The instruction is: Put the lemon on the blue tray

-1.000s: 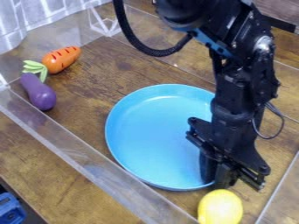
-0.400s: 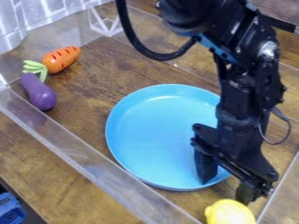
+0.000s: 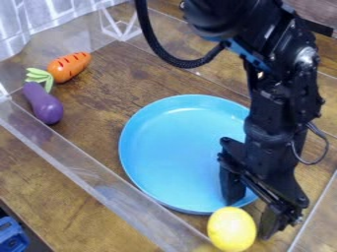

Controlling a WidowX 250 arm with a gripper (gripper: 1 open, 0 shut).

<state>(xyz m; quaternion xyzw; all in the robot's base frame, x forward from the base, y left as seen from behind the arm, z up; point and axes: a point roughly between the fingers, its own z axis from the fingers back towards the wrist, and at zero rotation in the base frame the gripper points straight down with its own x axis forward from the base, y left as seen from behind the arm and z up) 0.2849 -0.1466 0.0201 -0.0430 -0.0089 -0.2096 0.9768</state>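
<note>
We see the lemon [image 3: 232, 229] on the surface [image 3: 158, 79] at the bottom of the view, just off the tray's [image 3: 165, 148] near rim, not on it. It looks to touch or nearly touch the rim edge; we can't tell which.

The tool [image 3: 262, 205] points straight down just right of the lemon, fingers spread wide, released, nothing held. One finger [image 3: 234, 187] sits over the tray's near right edge, the other [image 3: 291, 215] is outside the rim on the lemon's right. We can't tell if a finger touches the lemon.

The tray is round, blue, with a shallow rim and nothing inside it. The black arm [image 3: 270, 69] rises from the tool up to the top of the view, with a cable [image 3: 158, 44] looping off its upper part.

Far left, well apart from the tray: the carrot [image 3: 66, 67], orange with a green top, and just below it the eggplant [image 3: 41, 103], purple, lying near the clear wall [image 3: 79, 162] that runs diagonally along the surface's near side. The surface is dark wood.
</note>
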